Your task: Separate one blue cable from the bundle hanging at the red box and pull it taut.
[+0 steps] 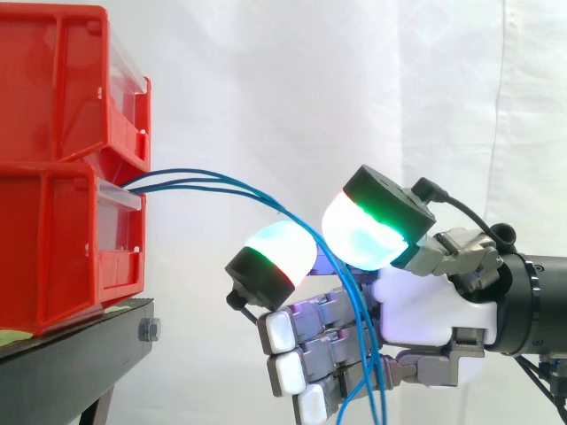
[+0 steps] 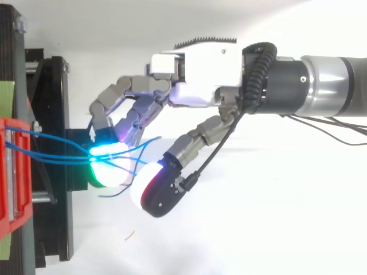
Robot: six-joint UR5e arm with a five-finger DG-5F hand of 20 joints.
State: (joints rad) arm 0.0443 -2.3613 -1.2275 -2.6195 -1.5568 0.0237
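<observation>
Several thin blue cables (image 1: pixel 221 181) leave the gap between the two stacked red bins (image 1: pixel 53 221), arch to the right and drop down through my hand (image 1: pixel 425 310). They pass between a green-glowing fingertip (image 1: pixel 363 235) and a red-glowing one (image 1: pixel 275 252), then run down between the curled lower fingers and the palm. From above, the cables (image 2: pixel 57 154) cross from the red bin (image 2: pixel 14 172) onto the green fingertip (image 2: pixel 106 166), with the hand (image 2: pixel 195 74) reaching in from the right. The cables curve and hang slack. The hand is curled round the bundle.
The red bins stand on a black stand (image 1: pixel 71 363) at the left, its edge well below the cables. Behind everything hangs a white curtain (image 1: pixel 354 88). A loose blue cable end (image 2: pixel 114 192) curls beside the red-glowing fingertip (image 2: pixel 155 189).
</observation>
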